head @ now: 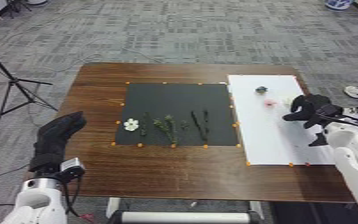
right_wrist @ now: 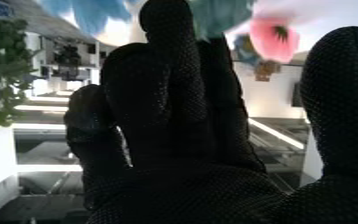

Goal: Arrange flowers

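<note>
Right hand (head: pixel 310 107), fingers straight, thumb apart, over white board (head: pixel 278 142); step, apparently, laying out flowers (head: pixel 269 103); next, presumably, reaching for pink flower on white board

Table (head: pixel 180 182) is wood w/ slight sheen, blk sheet (head: pixel 175 97) matt, prob. paper.

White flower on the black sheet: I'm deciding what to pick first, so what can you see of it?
The white flower is an open bloom with rounded petals and a small pale centre. It lies on the black sheet, near its left edge and left of the green sprigs. Nothing holds it. Whether it is real or artificial, I cannot tell.
</note>
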